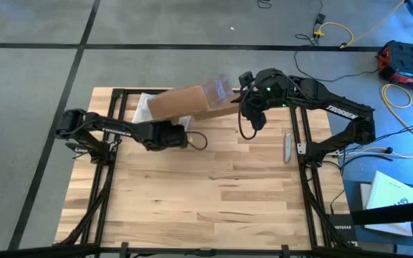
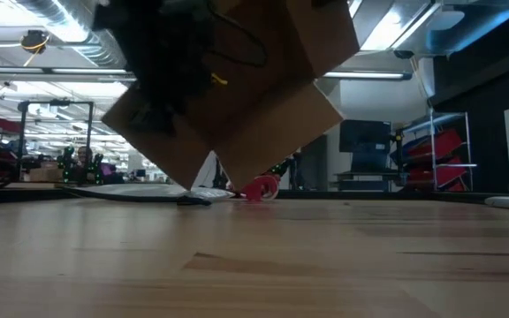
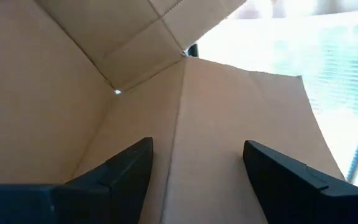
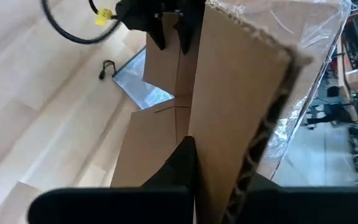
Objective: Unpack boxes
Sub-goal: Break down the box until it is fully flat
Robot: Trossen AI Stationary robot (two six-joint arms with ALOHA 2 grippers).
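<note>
While the cardboard box (image 1: 185, 102) hangs tilted above the far part of the wooden surface (image 1: 206, 186), the right claw (image 1: 244, 101) is clenched on its taped edge. Left claw (image 1: 180, 134) is at the box's near side, fingers (image 3: 126, 171) spread against cardboard, grip unclear. Silvery bag (image 4: 140, 87) lies under the box, small red object (image 2: 259, 188) beside it.
</note>
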